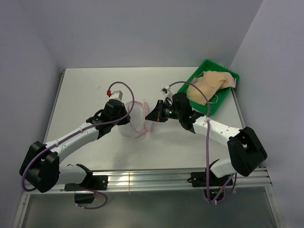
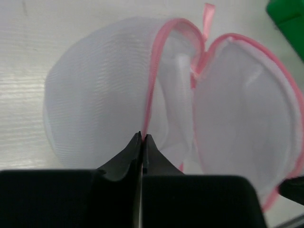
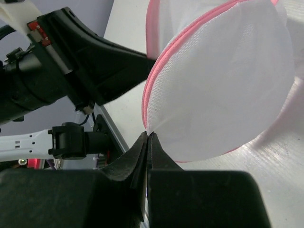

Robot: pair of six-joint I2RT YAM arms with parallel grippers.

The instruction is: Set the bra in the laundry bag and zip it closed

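From above, the bra point(image 1: 209, 85) lies in the green tray point(image 1: 221, 105) at the far right of the table point(image 1: 85, 90), well apart from the laundry bag point(image 1: 135, 122). The bag stands open mid-table between my left fingers point(image 1: 122, 115) and right fingers point(image 1: 154, 114). In the left wrist view, my left fingers are closed, pinching one pink rim. In the right wrist view, my right fingers are closed, pinching the other half's rim. I judge the bag opened, with loading and zipping not yet done.

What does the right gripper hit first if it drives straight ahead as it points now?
The right gripper is shut on the pink rim of the laundry bag, so its mesh comes first. Behind that, probably the left gripper, though depth is unclear.
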